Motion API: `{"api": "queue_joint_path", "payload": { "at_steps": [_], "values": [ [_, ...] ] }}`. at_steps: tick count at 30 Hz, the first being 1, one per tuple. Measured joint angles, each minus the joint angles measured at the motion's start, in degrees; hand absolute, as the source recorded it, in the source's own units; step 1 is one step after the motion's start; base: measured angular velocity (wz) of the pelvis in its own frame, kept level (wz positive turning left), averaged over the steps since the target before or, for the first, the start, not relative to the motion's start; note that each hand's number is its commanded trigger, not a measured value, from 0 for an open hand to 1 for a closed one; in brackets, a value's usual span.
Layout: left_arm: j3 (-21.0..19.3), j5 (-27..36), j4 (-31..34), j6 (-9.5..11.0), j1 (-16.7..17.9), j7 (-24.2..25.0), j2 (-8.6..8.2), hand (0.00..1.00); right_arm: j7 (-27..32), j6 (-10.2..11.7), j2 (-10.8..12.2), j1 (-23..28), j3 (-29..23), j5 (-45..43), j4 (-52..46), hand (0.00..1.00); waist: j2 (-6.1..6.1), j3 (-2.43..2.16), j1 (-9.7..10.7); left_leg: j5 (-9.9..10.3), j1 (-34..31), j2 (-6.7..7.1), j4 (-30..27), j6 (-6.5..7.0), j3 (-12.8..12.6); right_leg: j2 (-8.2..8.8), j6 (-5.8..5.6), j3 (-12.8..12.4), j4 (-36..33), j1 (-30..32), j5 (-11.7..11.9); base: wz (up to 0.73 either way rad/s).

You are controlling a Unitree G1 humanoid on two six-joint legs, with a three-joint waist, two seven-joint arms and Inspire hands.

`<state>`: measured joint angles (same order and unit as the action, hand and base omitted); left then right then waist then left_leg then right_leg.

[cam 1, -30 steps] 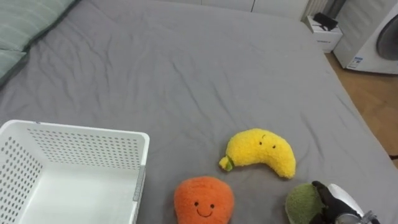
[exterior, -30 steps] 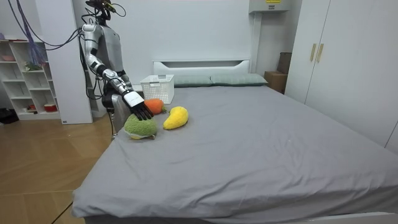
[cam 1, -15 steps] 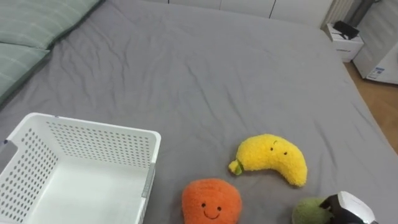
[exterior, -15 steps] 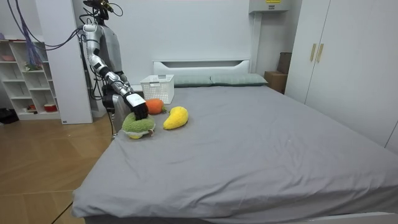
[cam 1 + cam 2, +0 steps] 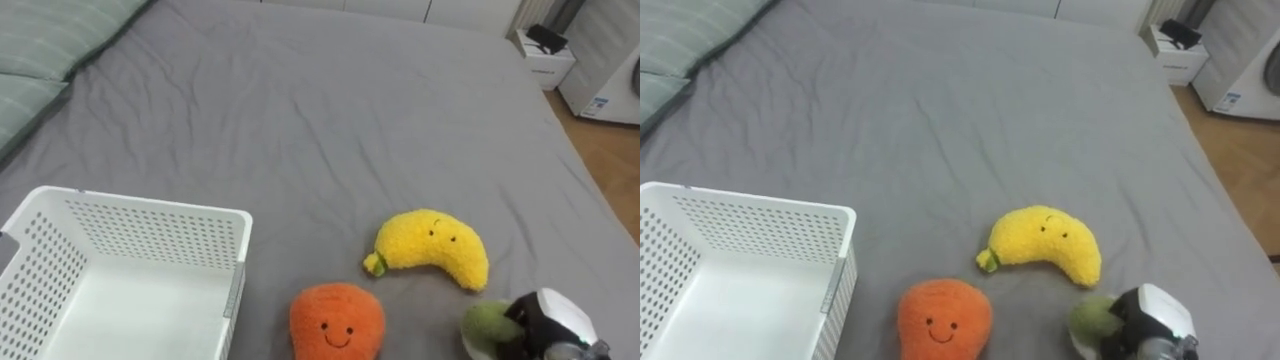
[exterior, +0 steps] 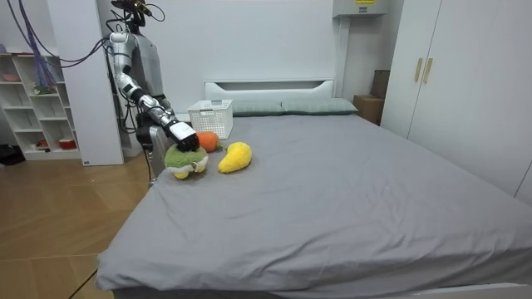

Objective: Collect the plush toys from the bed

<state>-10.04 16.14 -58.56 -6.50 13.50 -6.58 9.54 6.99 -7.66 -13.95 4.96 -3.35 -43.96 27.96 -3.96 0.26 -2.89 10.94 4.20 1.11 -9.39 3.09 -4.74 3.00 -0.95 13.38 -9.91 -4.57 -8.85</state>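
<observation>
Since a second ago the green plush toy (image 5: 484, 328) has come up a little off the bed (image 5: 300, 120), and the right hand (image 5: 548, 322) has gone from reaching over it to curling its fingers (image 5: 517, 318) round the top. The toy sits under the hand and a bit to its left, near the bed edge by the robot. I'd guess it's super light and squishy, not slippery, nothing to break, so a squeeze across the fat middle should hold fine. The banana plush (image 5: 432, 247) and orange plush (image 5: 337, 322) are still on the bed, with the white basket (image 5: 150, 206) off to the left.
</observation>
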Motion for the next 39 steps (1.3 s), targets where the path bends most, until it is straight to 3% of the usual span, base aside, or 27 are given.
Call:
{"api": "queue_joint_path", "payload": {
  "at_steps": [5,9,15,20,25,30,32,39],
  "values": [
    [-0.8,-1.0,0.1,0.8,-0.6,0.7,0.1,0.0,0.4,0.8,-0.2,0.0,-2.0,0.0,-13.9,1.0,-0.47,-0.19,1.3,0.0,-0.6,-0.01,0.0,-0.01,-0.4,-0.02,-0.03,0.3,0.1,0.7,0.0,-0.01],
    [-0.9,-0.9,0.1,0.9,-0.7,1.0,0.16,0.0,-0.3,0.6,-0.2,0.0,-2.4,0.8,-19.1,1.0,-1.36,0.04,1.2,0.0,-0.6,0.0,0.2,-0.01,-0.3,-0.01,-0.03,0.6,0.1,0.7,0.0,0.03],
    [-0.8,-0.1,-2.9,1.8,-2.2,1.0,-0.02,0.0,-4.0,-0.1,-0.2,-2.8,-1.9,6.2,-27.3,1.0,-0.98,0.19,0.8,0.0,-0.9,-0.18,0.4,-0.01,-0.9,-0.06,-0.01,-0.3,-0.9,1.7,0.0,-0.07],
    [-0.5,-0.2,-3.9,1.7,-3.0,1.1,-0.08,0.0,-5.9,-2.2,-0.3,-5.3,0.1,9.8,-32.1,1.0,-0.7,0.17,0.1,0.0,-1.0,-0.24,0.2,0.0,-1.0,-0.08,0.05,-0.3,-1.0,1.8,0.0,-0.02],
    [-0.5,-0.6,-4.6,1.7,-4.8,1.2,-0.71,0.0,-9.9,-2.5,-0.3,-7.5,3.5,13.5,-33.7,1.0,-0.28,-0.3,-2.3,0.0,-1.3,-0.23,0.2,0.0,-0.7,-0.07,0.07,-0.3,-1.0,2.0,0.1,0.02],
    [0.4,-0.5,-4.6,2.0,-5.3,2.0,-0.75,0.0,-12.7,-3.1,-0.3,-10.2,8.9,15.6,-33.8,1.0,-0.89,-0.54,-4.4,0.0,-1.6,-0.18,-0.2,-0.03,0.2,0.02,0.07,0.9,-1.0,1.8,0.0,0.09],
    [0.8,-0.6,-4.6,2.4,-5.5,2.0,-0.77,0.0,-14.6,-3.2,-0.3,-12.2,10.5,16.9,-33.8,1.0,-1.89,-0.07,-6.0,0.0,-1.6,-0.19,-0.1,-0.04,0.3,0.02,0.07,1.1,-0.9,1.7,0.1,0.04],
    [1.9,1.2,-4.7,2.8,-5.2,2.5,-1.17,0.0,-17.9,-3.3,0.1,-16.0,16.1,17.4,-33.9,1.0,-3.07,0.31,-9.5,0.0,-2.5,0.02,-0.6,-0.03,2.1,0.21,0.04,2.7,-0.6,1.4,0.1,0.12]
  ]
}}
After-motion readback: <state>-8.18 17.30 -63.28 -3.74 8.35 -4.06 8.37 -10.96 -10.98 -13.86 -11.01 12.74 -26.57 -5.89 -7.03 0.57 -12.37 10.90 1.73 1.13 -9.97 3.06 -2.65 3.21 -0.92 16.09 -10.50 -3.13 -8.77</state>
